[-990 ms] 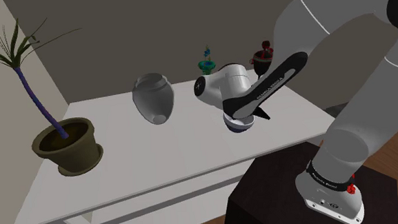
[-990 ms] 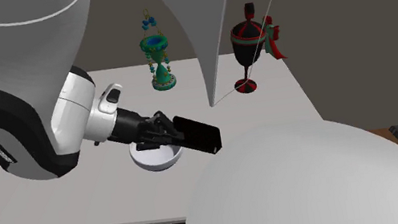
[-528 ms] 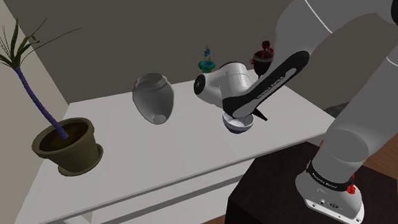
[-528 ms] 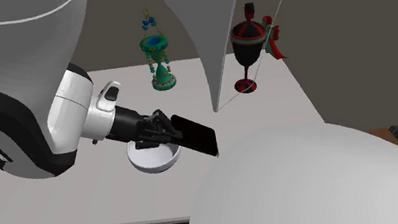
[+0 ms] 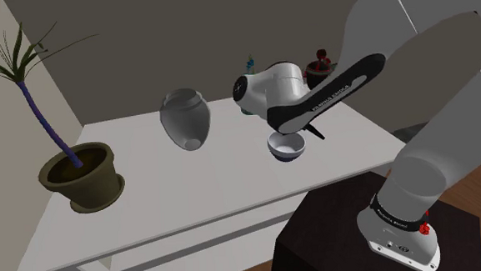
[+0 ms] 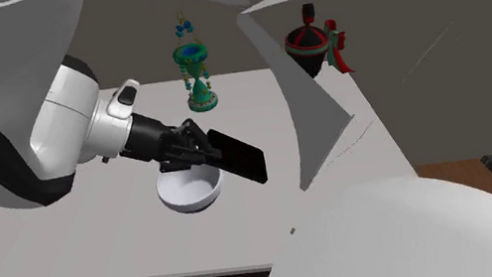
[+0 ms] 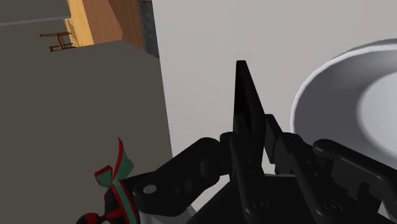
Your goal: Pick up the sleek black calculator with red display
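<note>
My hand (image 6: 204,151) has risen over the last second, clamped on the black calculator (image 6: 240,155). The calculator now hangs tilted in the air, clear of the counter (image 6: 69,244), just above and beside the white bowl (image 6: 189,191). The grip looks unchanged, edge-on between my fingers. I judge the pick-up essentially done.

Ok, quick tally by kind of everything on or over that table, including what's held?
Potted plant: 1
Vase: 1
Bowl: 1
Green ornament: 1
Black and red goblet: 1
Black calculator, clasped in the gripper: 1
Total: 6
</note>
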